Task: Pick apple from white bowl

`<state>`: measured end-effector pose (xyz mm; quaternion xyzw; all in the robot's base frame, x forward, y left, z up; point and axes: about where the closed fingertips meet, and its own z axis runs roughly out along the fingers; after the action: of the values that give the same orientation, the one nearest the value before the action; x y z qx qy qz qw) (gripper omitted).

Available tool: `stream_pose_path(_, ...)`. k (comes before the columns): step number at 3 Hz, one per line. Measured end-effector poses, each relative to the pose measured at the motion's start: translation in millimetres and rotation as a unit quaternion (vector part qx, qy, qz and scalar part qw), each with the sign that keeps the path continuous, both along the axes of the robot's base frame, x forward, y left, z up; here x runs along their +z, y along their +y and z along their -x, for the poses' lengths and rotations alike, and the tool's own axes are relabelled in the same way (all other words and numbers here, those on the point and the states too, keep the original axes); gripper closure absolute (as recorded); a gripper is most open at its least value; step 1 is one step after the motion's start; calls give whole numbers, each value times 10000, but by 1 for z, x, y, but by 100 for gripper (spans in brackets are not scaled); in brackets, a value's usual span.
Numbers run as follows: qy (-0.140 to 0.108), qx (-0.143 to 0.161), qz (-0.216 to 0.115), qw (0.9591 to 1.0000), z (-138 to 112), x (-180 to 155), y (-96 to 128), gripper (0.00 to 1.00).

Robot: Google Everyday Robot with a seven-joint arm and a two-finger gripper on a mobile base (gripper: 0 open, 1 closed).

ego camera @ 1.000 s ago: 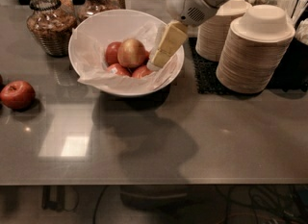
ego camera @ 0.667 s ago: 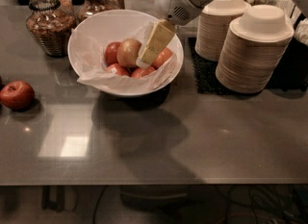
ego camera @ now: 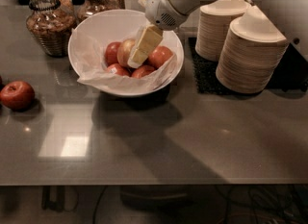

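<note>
**Crowded bowl, open front**

The pincer point(ego camera: 139, 55) sits inside the white bowl point(ego camera: 86, 26), perhaps touching the apple point(ego camera: 124, 51), with red apples point(ego camera: 161, 56) packed around. Rightward, stacked tan bowls point(ego camera: 250, 55) block passage, jars point(ego camera: 48, 26) the back-left; the front surface point(ego camera: 192, 141) lies open.

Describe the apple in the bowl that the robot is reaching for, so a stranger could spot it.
Look at the wide white bowl lined with paper on the grey table. In its pile, the apple lies just left of the gripper, which hangs over the fruit. It is pale yellowish; its neighbours are all red.
</note>
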<state>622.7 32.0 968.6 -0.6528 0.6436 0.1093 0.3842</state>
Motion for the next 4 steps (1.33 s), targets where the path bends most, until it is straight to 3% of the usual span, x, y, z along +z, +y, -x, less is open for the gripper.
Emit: stream_pose_path(4, 503, -29, -118, 9987, -21, -37, 16, 0)
